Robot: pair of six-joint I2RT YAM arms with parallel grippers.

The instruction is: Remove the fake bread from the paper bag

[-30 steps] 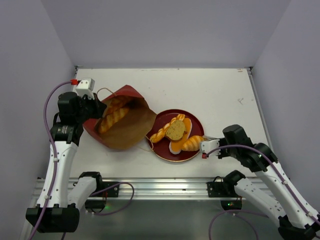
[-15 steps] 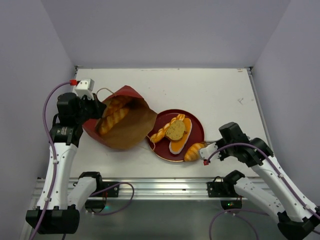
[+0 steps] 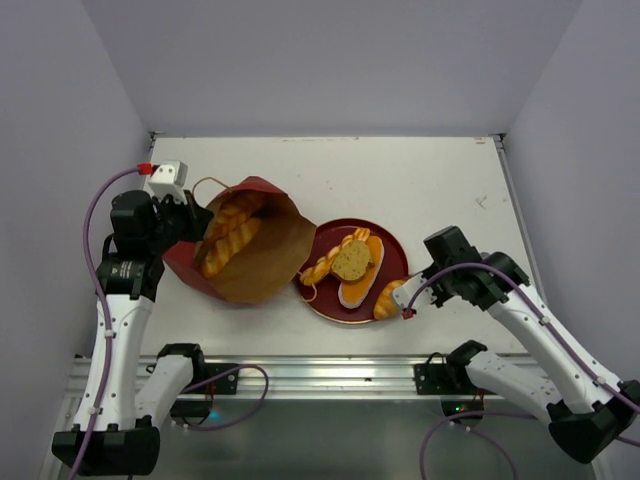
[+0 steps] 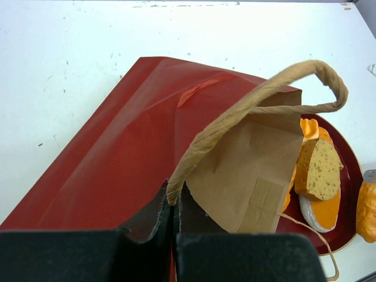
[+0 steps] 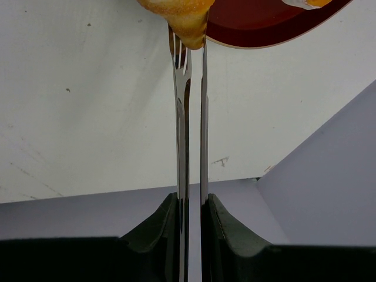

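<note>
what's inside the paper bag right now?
Two long golden loaves lie in the mouth of the paper bag. Anything deeper is hidden by the bag's wall.

Robotics lab test cell is indicated: white table (image 3: 430, 180) is boxed in by plain grey walls (image 3: 320, 60), w/ alu. rail (image 3: 330, 375) and purple cabling (image 3: 91, 245) seen.

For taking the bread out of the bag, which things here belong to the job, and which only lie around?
Job: paper bag; loaves inside it; small loaf in the right hand; bread pieces already out; dark-red plate they lie on; left hand on the bag's handle.
Lying about: white table.
</note>
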